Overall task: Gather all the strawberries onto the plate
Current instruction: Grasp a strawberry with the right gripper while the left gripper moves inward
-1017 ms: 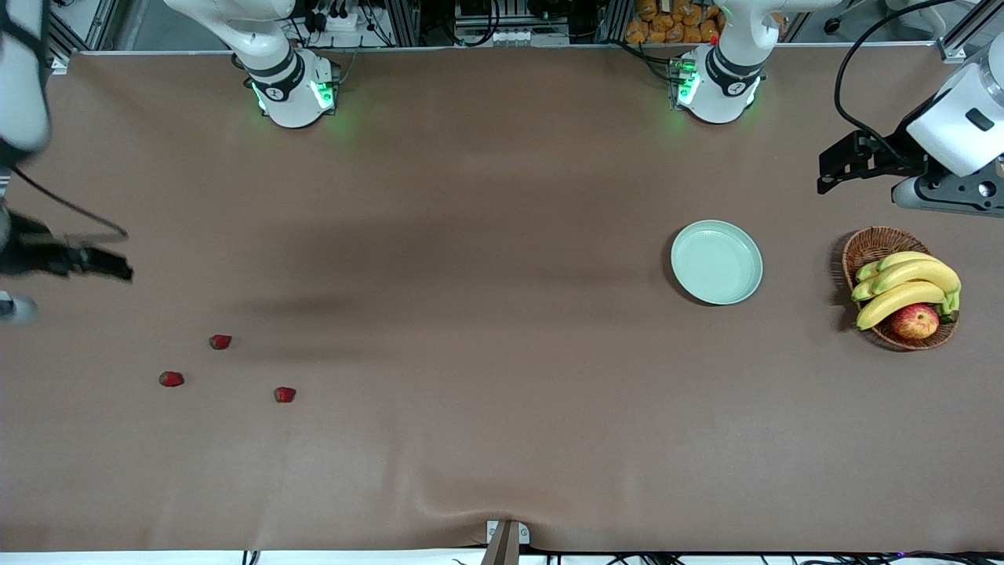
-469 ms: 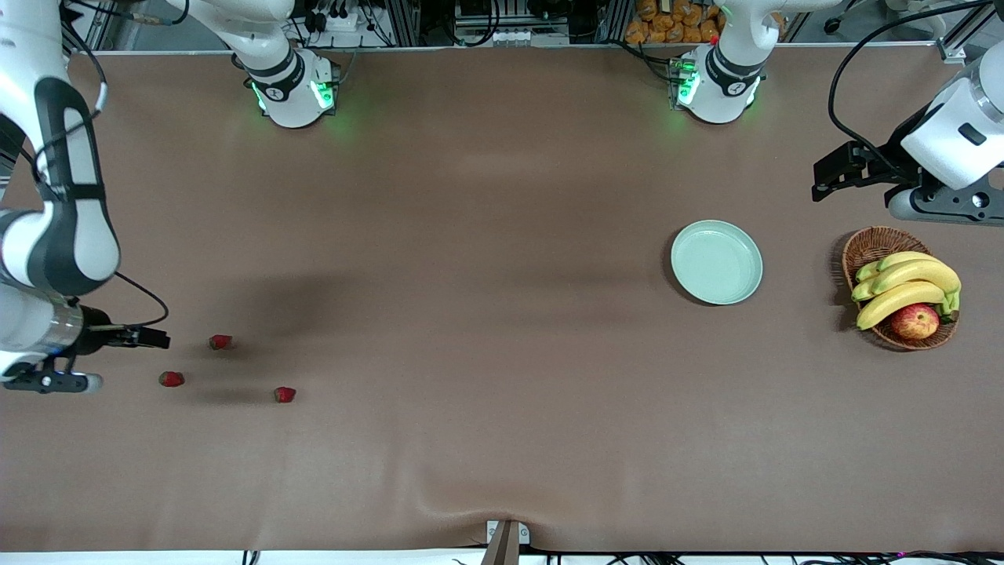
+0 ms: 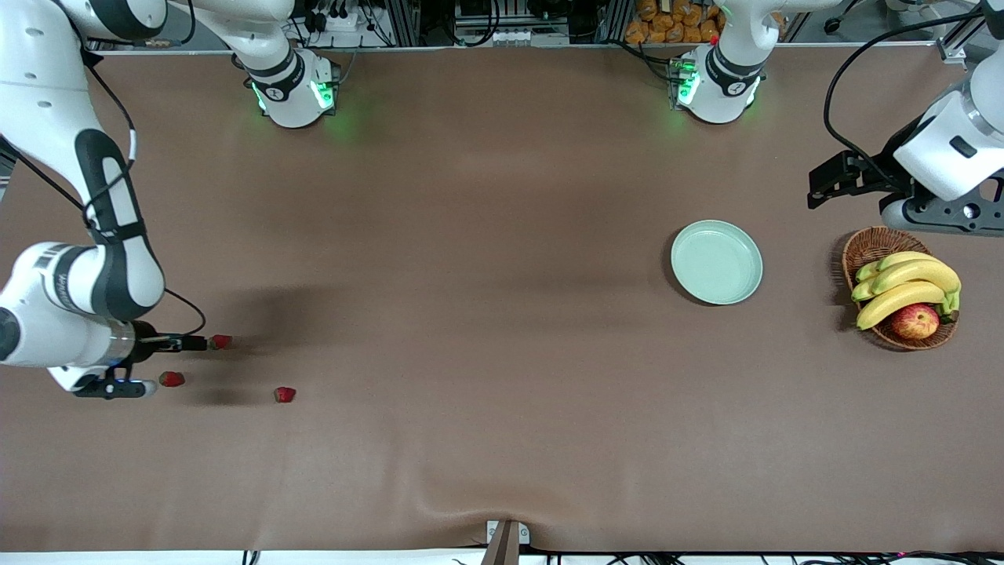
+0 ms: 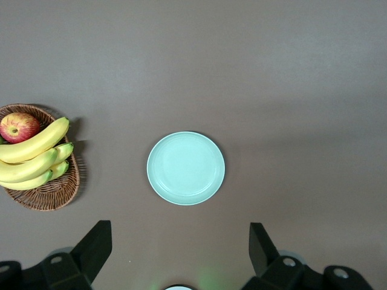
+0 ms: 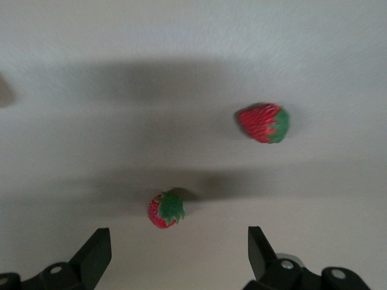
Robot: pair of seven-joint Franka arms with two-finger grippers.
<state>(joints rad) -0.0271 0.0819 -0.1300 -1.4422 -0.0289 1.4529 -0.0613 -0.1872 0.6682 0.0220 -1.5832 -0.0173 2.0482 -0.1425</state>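
Note:
Three strawberries lie on the brown table toward the right arm's end: one (image 3: 221,341), one (image 3: 171,379) and one (image 3: 285,394). My right gripper (image 3: 196,343) is open and empty over them, close beside the first. The right wrist view shows two strawberries, one (image 5: 166,209) just ahead of the open right gripper (image 5: 178,257) and one (image 5: 264,122) farther off. The mint-green plate (image 3: 716,261) is empty toward the left arm's end. My left gripper (image 3: 823,184) is open and empty, up in the air beside the basket. The left wrist view shows the plate (image 4: 185,168) ahead of the open left gripper (image 4: 179,254).
A wicker basket (image 3: 871,245) with bananas (image 3: 906,286) and an apple (image 3: 915,321) stands beside the plate at the left arm's end, and shows in the left wrist view (image 4: 51,190). The brown cloth has a ripple at its near edge.
My right arm has swung in from the table's end and come down over the strawberries. My left gripper has drifted slightly toward the table's middle. The strawberries and plate have not moved.

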